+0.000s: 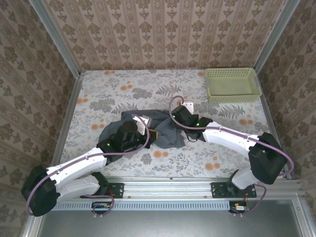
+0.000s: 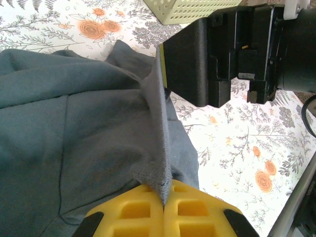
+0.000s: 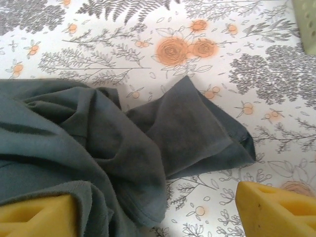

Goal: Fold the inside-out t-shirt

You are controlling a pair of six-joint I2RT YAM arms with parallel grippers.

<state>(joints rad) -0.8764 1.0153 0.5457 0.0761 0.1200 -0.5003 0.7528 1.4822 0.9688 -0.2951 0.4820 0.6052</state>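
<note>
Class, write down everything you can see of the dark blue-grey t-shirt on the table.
The dark slate blue-grey soft fabric t-shirt lies crumpled and unfolded mid-table on the floral tablecloth. It is plain matte knit with stitched hems and seams showing. One hemmed flap, perhaps a sleeve, lies flat beside the heap. The left end effector is shut on a raised ridge of cloth; the right end effector stands open over its edge.

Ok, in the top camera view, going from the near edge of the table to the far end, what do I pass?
First the metal rail → crumpled slate-grey t-shirt → pale green basket → wallpapered back wall.
</note>
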